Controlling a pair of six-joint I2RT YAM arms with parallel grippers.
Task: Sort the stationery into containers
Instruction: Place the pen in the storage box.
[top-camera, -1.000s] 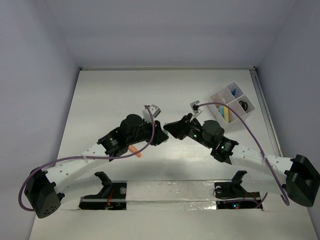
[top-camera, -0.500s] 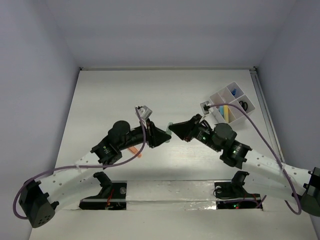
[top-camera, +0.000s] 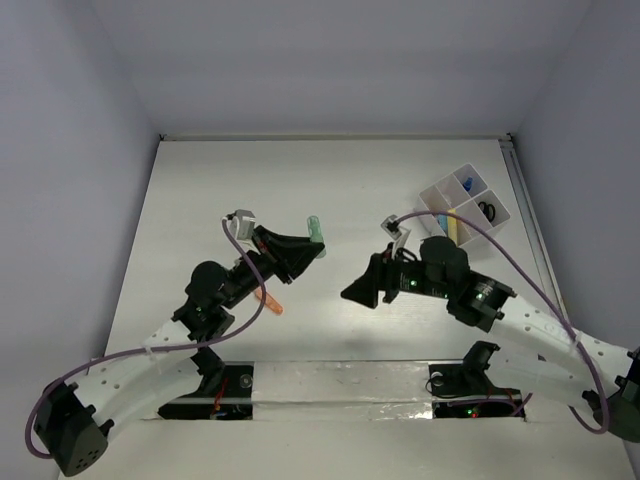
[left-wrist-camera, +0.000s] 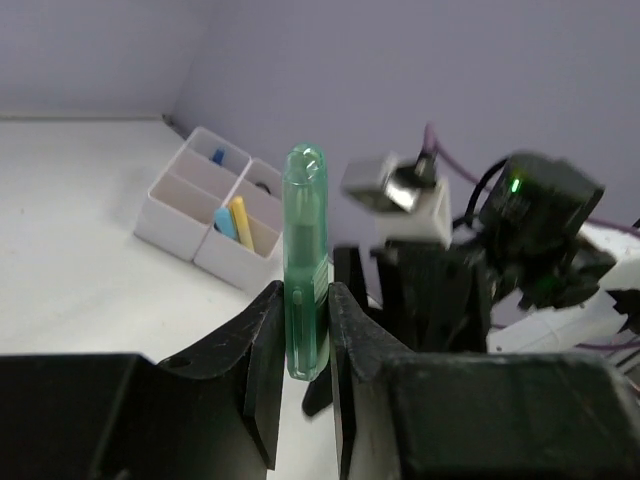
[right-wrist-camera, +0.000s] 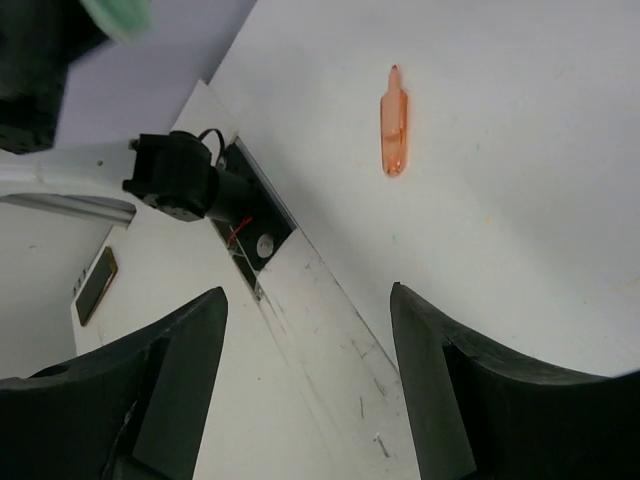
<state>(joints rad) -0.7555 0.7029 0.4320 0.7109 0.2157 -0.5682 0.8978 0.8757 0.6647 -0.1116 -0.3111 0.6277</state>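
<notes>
My left gripper is shut on a translucent green pen cap, held upright above the table; the cap also shows in the top view. My right gripper is open and empty, raised above the middle of the table. An orange pen-like piece lies on the table under the left arm, and it shows in the right wrist view. The white divided tray stands at the far right with a yellow piece, a blue piece and a dark ring in its compartments.
Two black arm bases stand at the near edge by a shiny strip. White walls close in the table on three sides. Purple cables loop over both arms.
My left gripper has lifted with the green cap. My right gripper has let go, opened and swung down towards the near edge.
</notes>
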